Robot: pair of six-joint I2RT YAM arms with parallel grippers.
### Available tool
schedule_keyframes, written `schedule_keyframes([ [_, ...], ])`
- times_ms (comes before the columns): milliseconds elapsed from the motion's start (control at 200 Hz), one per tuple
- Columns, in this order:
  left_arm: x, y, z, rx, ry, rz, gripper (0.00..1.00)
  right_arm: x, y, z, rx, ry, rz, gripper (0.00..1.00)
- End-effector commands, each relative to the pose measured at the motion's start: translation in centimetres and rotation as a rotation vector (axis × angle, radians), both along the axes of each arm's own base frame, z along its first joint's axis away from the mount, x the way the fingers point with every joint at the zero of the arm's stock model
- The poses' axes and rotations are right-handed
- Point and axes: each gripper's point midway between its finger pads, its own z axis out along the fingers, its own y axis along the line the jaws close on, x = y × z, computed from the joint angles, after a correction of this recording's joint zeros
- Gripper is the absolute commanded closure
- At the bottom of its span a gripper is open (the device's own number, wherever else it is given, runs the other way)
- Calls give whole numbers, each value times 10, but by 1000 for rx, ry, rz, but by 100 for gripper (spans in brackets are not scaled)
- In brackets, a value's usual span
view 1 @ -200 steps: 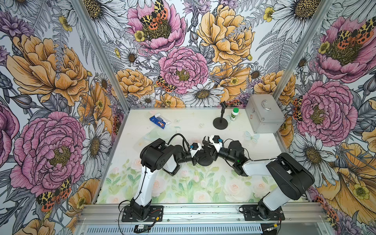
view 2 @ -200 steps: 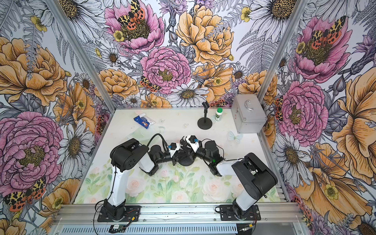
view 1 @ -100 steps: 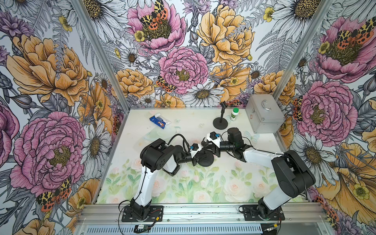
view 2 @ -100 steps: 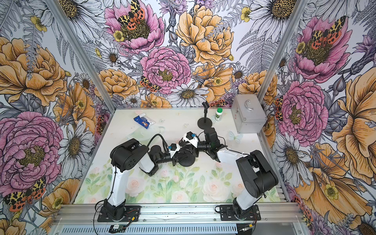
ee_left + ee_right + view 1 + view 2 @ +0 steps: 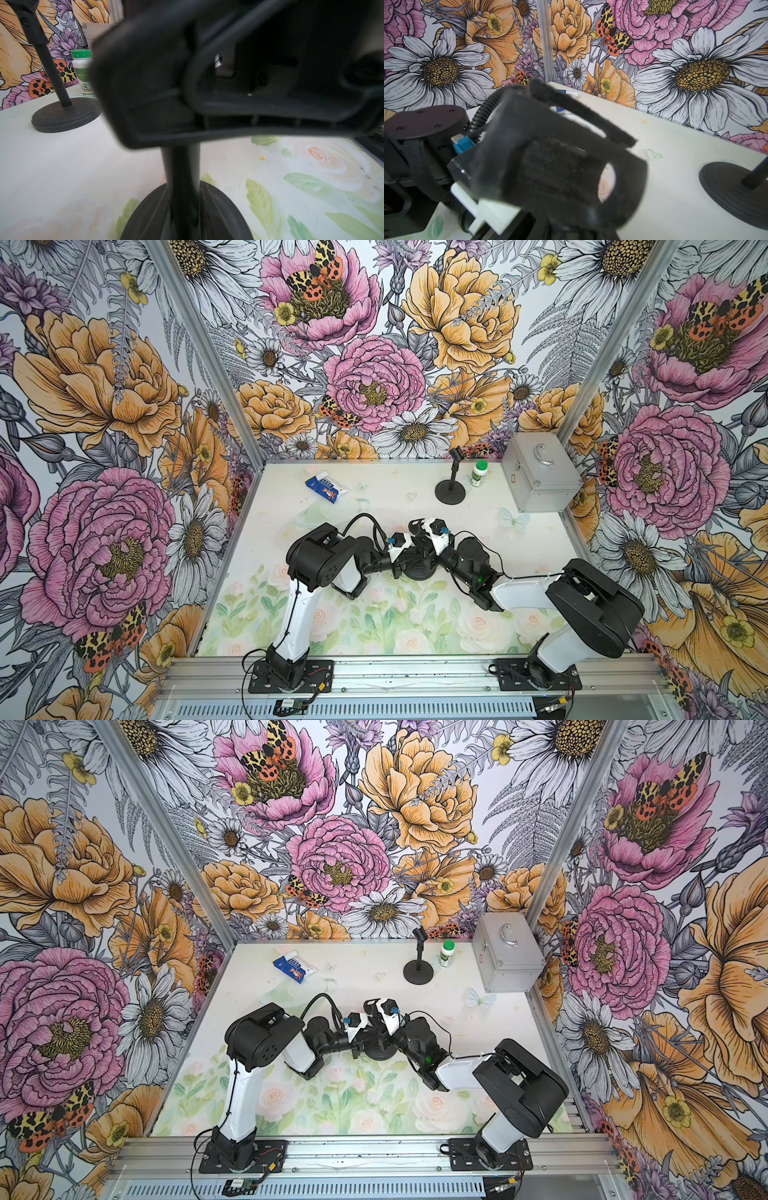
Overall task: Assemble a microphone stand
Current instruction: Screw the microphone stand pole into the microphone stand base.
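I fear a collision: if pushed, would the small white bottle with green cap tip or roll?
The small white bottle with green cap stands upright and narrow, so it probably tips easily. Being round, it would likely roll afterwards.

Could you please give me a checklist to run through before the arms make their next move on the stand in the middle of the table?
1. Base flat on the table: ok.
2. Pole standing in the base: ok.
3. Clip seated on the pole's top: cannot tell, blurred in both wrist views.
4. Left gripper shut: no, part open. Whether it grips the pole: cannot tell.
5. Right gripper holding the clip: cannot tell.
6. Finished stand and bottle well away from both arms: ok.
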Motion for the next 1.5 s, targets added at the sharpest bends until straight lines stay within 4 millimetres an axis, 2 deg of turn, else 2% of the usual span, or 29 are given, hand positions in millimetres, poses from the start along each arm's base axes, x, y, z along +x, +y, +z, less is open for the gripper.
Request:
schedule_keyframes([
  [0,-1,0,-7,12,11,8,78,-20,9,-28,-126,34,245,58],
  [95,-1,0,-7,12,10,7,78,-31,7,-26,-135,94,450,51],
  [170,-1,0,-8,13,11,7,78,-41,5,-26,-148,130,578,51],
  [285,-1,0,-8,13,10,8,78,-43,2,-16,-119,119,654,52],
  [420,-1,1,-8,13,11,7,78,-35,4,-3,-83,118,690,54],
  [510,-1,1,-8,13,11,8,78,-29,7,3,-71,119,707,62],
  [590,-1,0,-8,13,11,8,78,-22,9,2,-80,120,691,66],
  [680,-1,1,-8,13,11,9,78,-14,7,-5,-104,128,649,76],
  [756,-1,1,-8,14,11,10,78,-12,3,-13,-126,140,613,90],
  [796,-1,1,-8,14,11,11,78,-9,1,-17,-136,143,573,98],
  [881,-1,1,-8,14,12,13,78,9,-9,-22,-145,116,364,100],
  [936,0,1,-8,13,9,12,77,29,-26,-19,-118,81,122,100],
  [996,-1,1,-8,14,11,12,76,47,-58,-20,-85,81,-214,100],
  [1051,0,1,-8,13,12,12,76,43,-74,-22,-80,70,-413,100],
  [1131,0,1,-8,13,12,12,76,32,-66,-22,-90,40,-477,100],
  [1231,0,1,-8,12,11,11,76,27,-40,-26,-85,51,-372,100],
  [1311,-1,1,-8,13,13,11,76,15,-12,-24,-104,24,-178,99],
  [1326,-1,1,-7,12,11,11,76,12,-8,-24,-113,15,-135,94],
  [1361,-1,1,-8,12,13,10,76,3,2,-23,-123,-3,-34,73],
  [1376,-1,1,-8,13,13,10,77,-2,7,-23,-127,-12,30,68],
  [1436,-1,1,-8,12,14,9,77,-27,18,-20,-121,-29,277,57],
  [1496,-1,1,-8,14,13,10,77,-42,18,-16,-76,-8,439,53],
])
